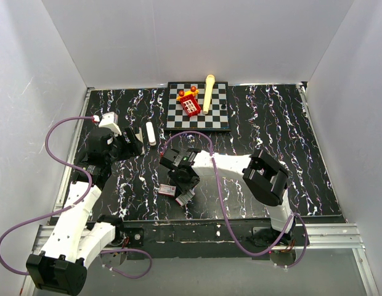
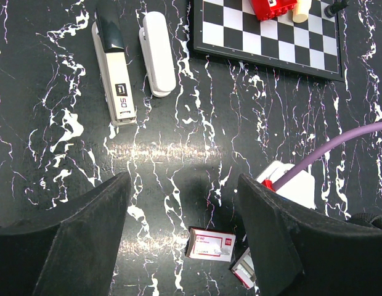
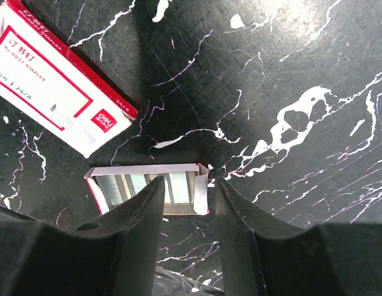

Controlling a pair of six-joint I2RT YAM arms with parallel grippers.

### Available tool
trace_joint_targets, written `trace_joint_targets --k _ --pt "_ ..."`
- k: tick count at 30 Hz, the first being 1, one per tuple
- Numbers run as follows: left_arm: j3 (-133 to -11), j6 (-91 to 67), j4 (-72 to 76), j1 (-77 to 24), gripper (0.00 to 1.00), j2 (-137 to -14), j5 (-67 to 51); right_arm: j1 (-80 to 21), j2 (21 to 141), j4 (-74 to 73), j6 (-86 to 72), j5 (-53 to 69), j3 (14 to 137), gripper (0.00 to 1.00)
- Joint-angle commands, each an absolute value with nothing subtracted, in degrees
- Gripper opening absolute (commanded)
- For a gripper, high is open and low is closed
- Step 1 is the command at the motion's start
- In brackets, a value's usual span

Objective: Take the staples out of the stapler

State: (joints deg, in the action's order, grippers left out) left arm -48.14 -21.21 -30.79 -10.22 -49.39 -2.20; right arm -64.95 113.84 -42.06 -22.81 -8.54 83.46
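Note:
The stapler (image 2: 114,68), silver-grey with a black end, lies flat on the black marbled table beside a white stick (image 2: 157,54); in the top view the stapler (image 1: 139,137) is at the left rear. My left gripper (image 2: 185,185) is open and empty, hovering short of the stapler. My right gripper (image 3: 188,185) is open, its fingertips straddling the right end of an open cardboard tray (image 3: 111,188) that holds silvery strips. No loose staples show on the table.
A red-and-white box (image 3: 52,77) lies next to the tray, also visible in the top view (image 1: 167,190). A chessboard (image 1: 219,120) at the rear carries a red toy (image 1: 190,103) and a cream stick (image 1: 209,92). White walls enclose the table.

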Motion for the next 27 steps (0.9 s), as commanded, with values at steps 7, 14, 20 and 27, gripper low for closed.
trace_joint_targets --k 7,14,20,27 --pt "-47.55 -20.92 -29.62 -9.93 0.70 -48.43 -2.64 -64.78 114.87 -42.89 -23.64 -7.82 83.76 0.43" --pt "-47.55 -20.92 -29.62 -9.93 0.70 -48.43 -2.64 -64.78 114.87 -42.98 -23.73 -7.65 83.76 0.37" --pt "-47.55 -20.92 -29.53 -9.93 0.70 -48.60 -2.72 -64.78 114.61 -42.89 -23.73 -7.65 83.76 0.31" --pt "-47.64 -21.01 -29.53 -9.93 0.70 -48.78 -2.81 -64.78 114.17 -43.24 -23.73 -8.52 83.85 0.40"
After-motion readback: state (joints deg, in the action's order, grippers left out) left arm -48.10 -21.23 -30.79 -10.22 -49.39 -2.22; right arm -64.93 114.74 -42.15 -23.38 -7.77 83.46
